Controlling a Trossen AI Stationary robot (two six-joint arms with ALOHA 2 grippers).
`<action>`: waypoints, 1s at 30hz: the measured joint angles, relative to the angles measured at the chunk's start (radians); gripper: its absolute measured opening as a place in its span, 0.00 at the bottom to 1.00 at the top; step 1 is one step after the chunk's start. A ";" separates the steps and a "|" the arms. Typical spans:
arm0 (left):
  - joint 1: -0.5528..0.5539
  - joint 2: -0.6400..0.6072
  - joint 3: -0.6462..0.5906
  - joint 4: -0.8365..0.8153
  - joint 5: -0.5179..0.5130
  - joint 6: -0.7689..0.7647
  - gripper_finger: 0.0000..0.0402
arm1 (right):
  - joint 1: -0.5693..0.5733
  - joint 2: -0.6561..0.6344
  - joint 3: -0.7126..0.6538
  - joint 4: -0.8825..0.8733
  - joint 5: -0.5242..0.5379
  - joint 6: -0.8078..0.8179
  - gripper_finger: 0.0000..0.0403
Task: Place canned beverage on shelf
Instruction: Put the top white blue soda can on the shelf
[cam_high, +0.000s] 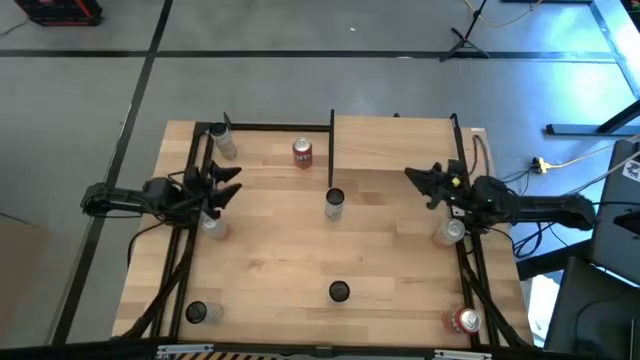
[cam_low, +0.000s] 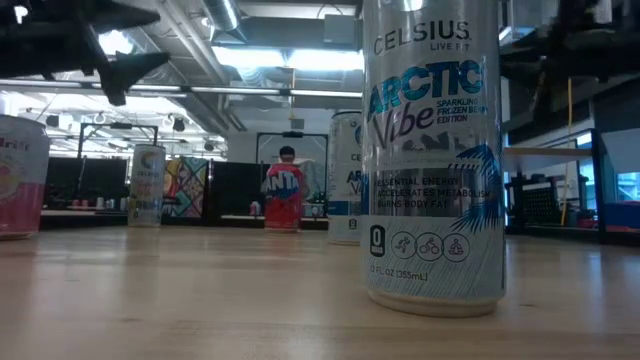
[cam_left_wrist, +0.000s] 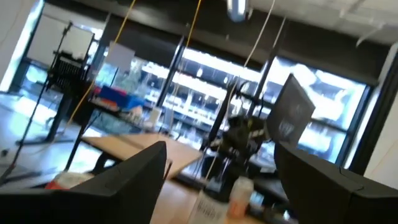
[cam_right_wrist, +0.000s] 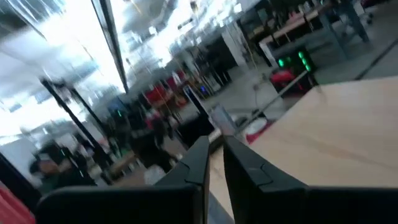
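At the table's left, the left gripper (cam_high: 232, 184) hovers with fingers spread wide, holding nothing. Mid-table stands a silver can (cam_high: 334, 204), a red can (cam_high: 302, 152) behind it beside the shelf (cam_high: 400, 142). Rightward, the right gripper (cam_high: 413, 177) hangs pinched together, empty.

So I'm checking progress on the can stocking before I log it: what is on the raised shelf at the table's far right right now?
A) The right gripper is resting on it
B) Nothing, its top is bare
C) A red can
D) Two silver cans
B: in the high view the shelf shows only bare wood, the red can stands on the table beside it, and the right gripper hangs off its front edge.
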 joint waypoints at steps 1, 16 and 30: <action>0.000 0.000 0.000 0.018 -0.001 0.000 0.73 | 0.000 0.051 0.023 -0.001 -0.013 -0.004 0.09; 0.000 0.000 0.000 0.025 -0.011 0.035 0.73 | 0.000 0.630 0.451 -0.068 -0.166 -0.163 0.10; 0.000 0.000 0.000 0.025 -0.038 0.035 0.73 | 0.000 0.862 0.641 -0.239 -0.227 -0.260 0.69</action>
